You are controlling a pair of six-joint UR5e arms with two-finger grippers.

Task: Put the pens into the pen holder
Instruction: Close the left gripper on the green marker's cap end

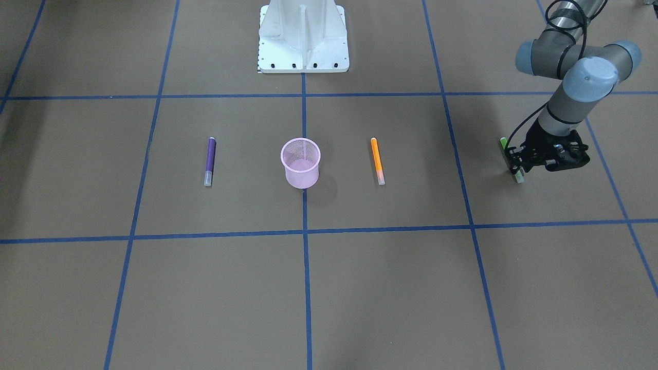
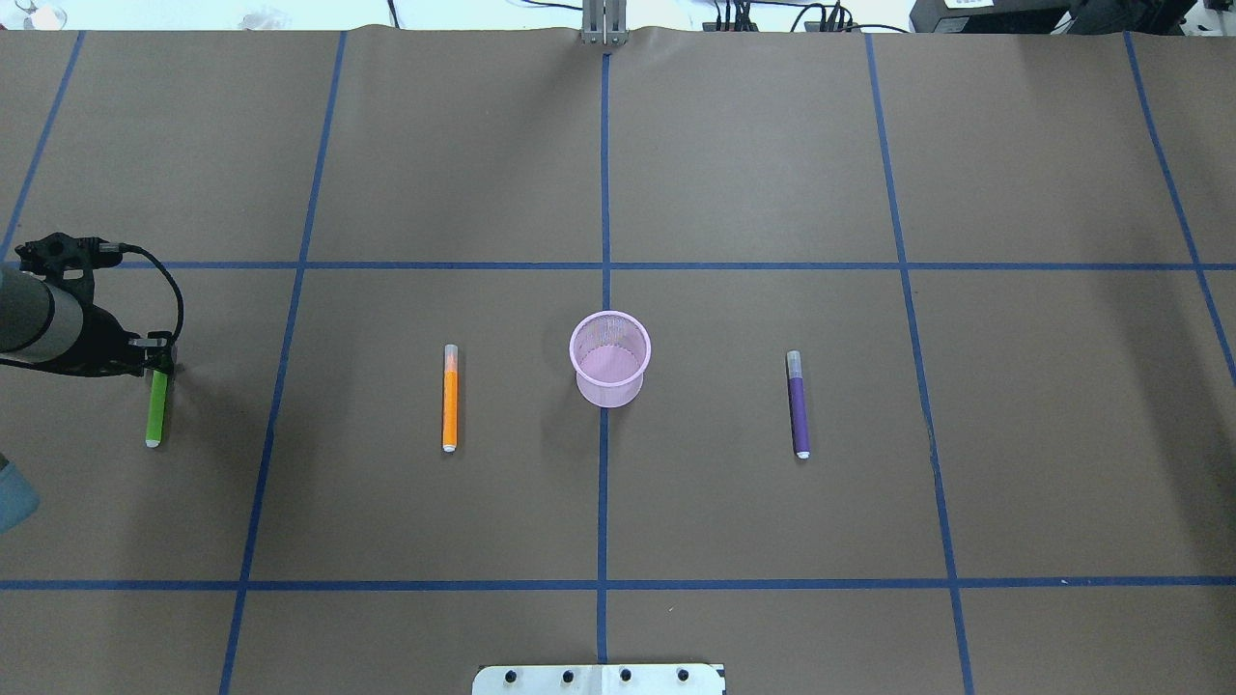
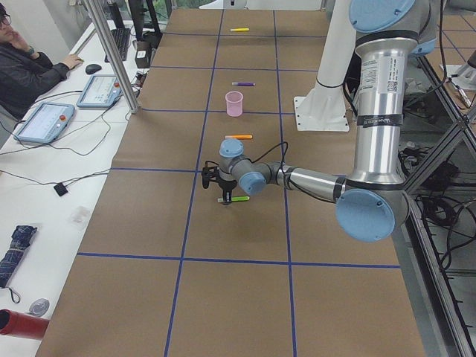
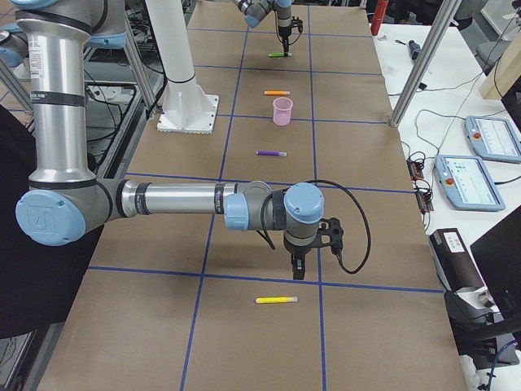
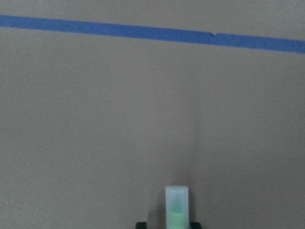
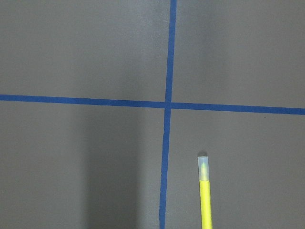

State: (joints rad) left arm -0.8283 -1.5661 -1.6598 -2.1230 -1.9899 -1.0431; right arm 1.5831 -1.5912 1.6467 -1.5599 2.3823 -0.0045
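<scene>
Overhead exterior view: one pink pen holder [image 2: 610, 388] stands upright mid-worktop [image 2: 772, 174], and three pens lie flat in a row with it. The purple pen [image 2: 799, 410] is to its right, the orange pen [image 2: 450, 401] and green pen [image 2: 154, 415] to its left. A fourth, yellow pen [image 4: 277, 300] lies well apart, near the right gripper [image 4: 297, 273], whose fingers' opening I cannot tell. The left gripper [image 1: 515, 166] straddles the green pen's cap end; whether its fingers pinch it is unclear.
</scene>
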